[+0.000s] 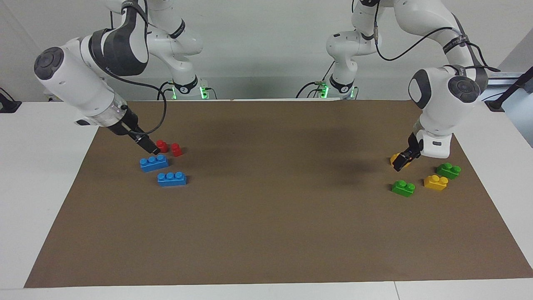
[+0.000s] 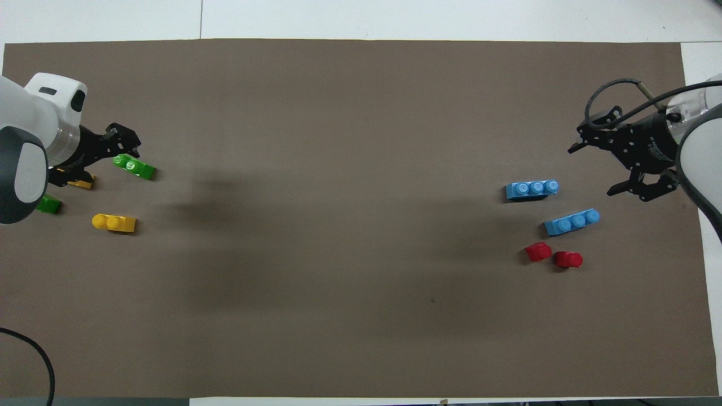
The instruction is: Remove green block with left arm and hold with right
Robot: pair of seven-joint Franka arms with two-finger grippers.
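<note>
The green block (image 1: pixel 403 188) (image 2: pixel 133 167), bright light green with two studs, lies loose on the brown mat (image 1: pixel 266 233) toward the left arm's end. My left gripper (image 1: pixel 402 160) (image 2: pixel 101 159) hangs open and empty above the mat, over a yellow brick (image 1: pixel 394 158) that it partly hides, just beside the green block and not touching it. At the other end my right gripper (image 1: pixel 149 146) (image 2: pixel 594 170) is raised, open and empty, over the mat beside the blue bricks.
A darker green brick (image 1: pixel 448 170) (image 2: pixel 48 204) and a second yellow brick (image 1: pixel 435 182) (image 2: pixel 114 223) lie close to the green block. Two blue bricks (image 1: pixel 154 162) (image 1: pixel 172 178) and two red pieces (image 1: pixel 162 146) (image 1: pixel 176 149) lie below the right gripper.
</note>
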